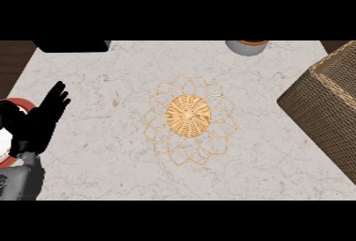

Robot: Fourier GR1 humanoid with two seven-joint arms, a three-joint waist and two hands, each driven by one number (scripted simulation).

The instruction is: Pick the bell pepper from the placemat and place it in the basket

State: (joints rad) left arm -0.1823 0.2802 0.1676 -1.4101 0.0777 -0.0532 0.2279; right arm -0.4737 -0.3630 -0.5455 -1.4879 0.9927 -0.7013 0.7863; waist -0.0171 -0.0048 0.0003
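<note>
Even, soft light; faint shadows.

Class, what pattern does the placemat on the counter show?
A flower: a tan woven centre ringed by open looped petals on the placemat, seen in the head view.

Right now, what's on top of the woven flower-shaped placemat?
Nothing shows on the tan woven flower-shaped placemat; no bell pepper on it. The brown wicker basket is cut off at the frame edge, so its inside can't be seen.

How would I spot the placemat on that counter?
Look at the pale marble counter, near its middle, left of the dark wicker basket. The placemat lies flat there. It alone is flower-shaped: a woven golden centre ringed by open looping petals.
</note>
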